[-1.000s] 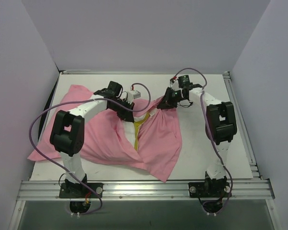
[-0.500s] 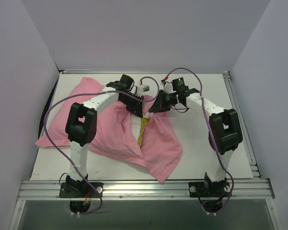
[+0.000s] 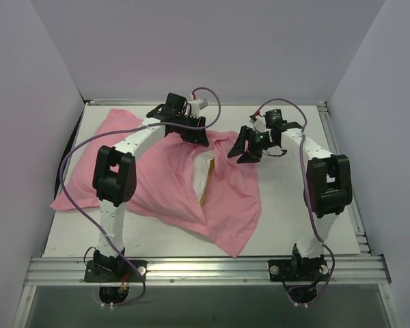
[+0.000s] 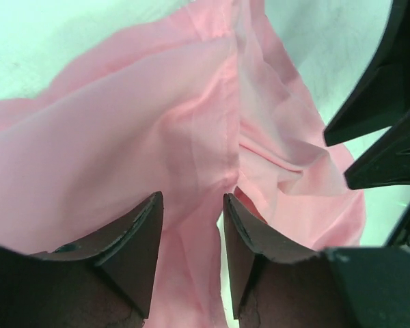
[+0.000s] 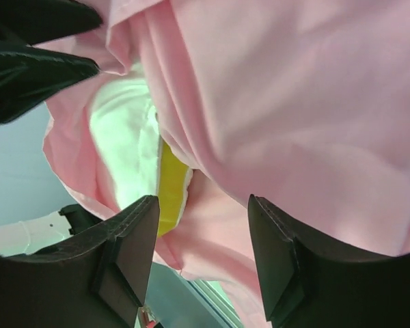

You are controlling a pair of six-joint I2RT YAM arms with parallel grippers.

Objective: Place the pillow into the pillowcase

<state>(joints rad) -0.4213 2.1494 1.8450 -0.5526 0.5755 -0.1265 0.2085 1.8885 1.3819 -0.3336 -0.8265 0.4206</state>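
Top external view. First inspector: How is the pillowcase found?

Second inspector: It is spread, wrinkled, over the table from the left edge to past the middle. The left gripper is held over its far hem. In the left wrist view the fingers are parted and nothing is pinched. Pink cloth is seen only beyond the gap.

First inspector: And the pillow?

Second inspector: It is mostly covered by the cloth at mid-table. A white strip and the yellow trim are exposed at the opening. The right gripper hangs just right of that opening, fingers spread wide and empty.

First inspector: Handling?

Second inspector: The pillow is judged light, soft and compressible. The case is judged thin, limp and liable to slide. A hold is best taken on the hem at either side of the opening.

First inspector: Surroundings?

Second inspector: A flat white tabletop is noted, enclosed by plain walls. White surface shows right of the cloth.
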